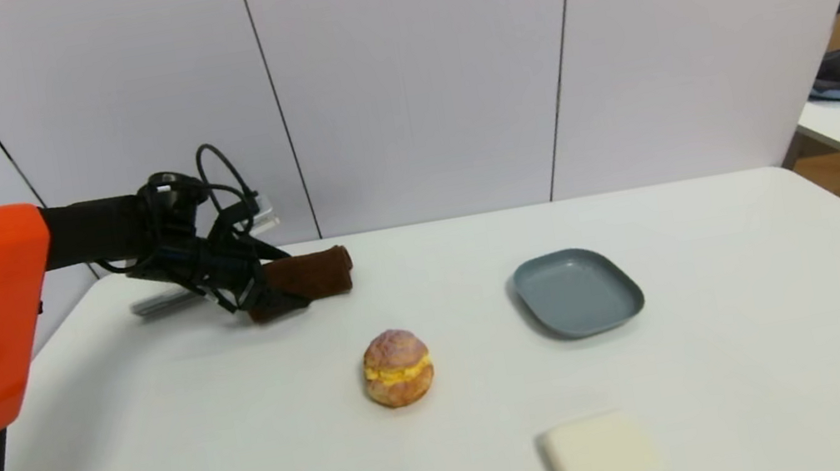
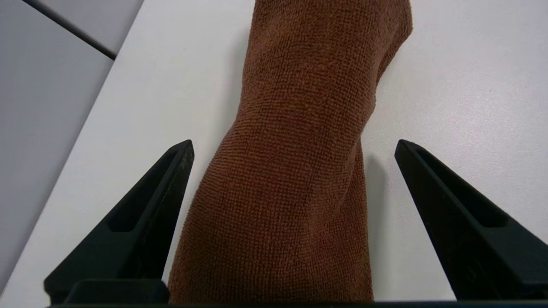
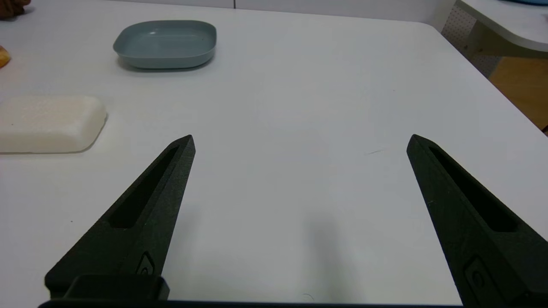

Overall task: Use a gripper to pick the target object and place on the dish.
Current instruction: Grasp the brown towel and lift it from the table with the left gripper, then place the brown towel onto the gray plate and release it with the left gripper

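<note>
The left gripper (image 2: 294,145) is at the far left of the worktop (image 1: 742,353), right at the near end of the target object (image 1: 313,276), the dark brown rolled towel. Its fingers (image 2: 145,214) are spread wide, nothing between them is squeezed yet. In the left wrist view the towel (image 2: 299,149) runs straight out from between the two fingers, w/ one finger on each side of the roll and a strip of bare worktop visible btw. each finger and the cloth. So the long axis of the towel lies about along the direction in which the gripper points, not across it. The closing line of the fingers is then across the roll's short width, which I judge good for a pinch: the soft roll should compress and not slip sideways.

The towel lies flat on the worktop, near the back edge. The dish (image 1: 578,292) is well apart from it, to the right and nearer the robot, w/ a bun (image 1: 398,367) btw. them, a bit closer to the robot.

The right gripper (image 3: 299,141) is parked low over the near right part of the worktop, fingers also open and empty, near a cream block (image 3: 49,123). The left arm is clearly the nearer one to the towel, so the pick is its job, I think.
</note>
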`<state>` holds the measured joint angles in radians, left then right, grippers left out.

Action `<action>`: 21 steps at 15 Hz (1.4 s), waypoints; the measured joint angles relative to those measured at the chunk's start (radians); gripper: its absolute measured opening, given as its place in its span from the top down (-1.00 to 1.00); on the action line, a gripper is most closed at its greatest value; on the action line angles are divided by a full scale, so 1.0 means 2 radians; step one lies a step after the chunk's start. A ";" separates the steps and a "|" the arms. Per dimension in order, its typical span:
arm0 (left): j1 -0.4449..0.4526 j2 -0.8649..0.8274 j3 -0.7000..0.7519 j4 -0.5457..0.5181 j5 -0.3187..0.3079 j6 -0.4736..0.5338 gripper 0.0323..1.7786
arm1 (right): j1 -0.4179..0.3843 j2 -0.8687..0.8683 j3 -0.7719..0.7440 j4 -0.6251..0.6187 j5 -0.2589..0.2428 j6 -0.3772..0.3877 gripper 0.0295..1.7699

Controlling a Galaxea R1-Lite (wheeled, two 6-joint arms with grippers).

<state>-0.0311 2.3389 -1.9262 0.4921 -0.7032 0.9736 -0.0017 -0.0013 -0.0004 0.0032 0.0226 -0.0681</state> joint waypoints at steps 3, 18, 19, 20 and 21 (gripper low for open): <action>0.000 0.006 0.000 0.002 0.000 0.000 -0.90 | 0.000 0.000 0.000 0.000 0.000 0.000 -0.93; 0.000 0.004 0.001 0.006 0.000 -0.001 0.54 | 0.000 0.000 0.000 0.000 0.000 0.000 -0.93; -0.001 0.000 0.001 0.006 0.000 0.000 0.54 | 0.000 0.000 0.000 0.000 0.000 0.000 -0.93; -0.005 -0.006 0.002 0.006 0.000 0.000 0.54 | 0.000 0.000 0.000 0.000 0.000 0.000 -0.93; -0.011 -0.012 0.003 0.006 0.001 0.000 0.54 | 0.000 0.000 0.000 0.000 0.000 0.000 -0.93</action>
<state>-0.0528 2.3140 -1.9204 0.5040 -0.7017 0.9728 -0.0017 -0.0013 -0.0004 0.0032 0.0226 -0.0683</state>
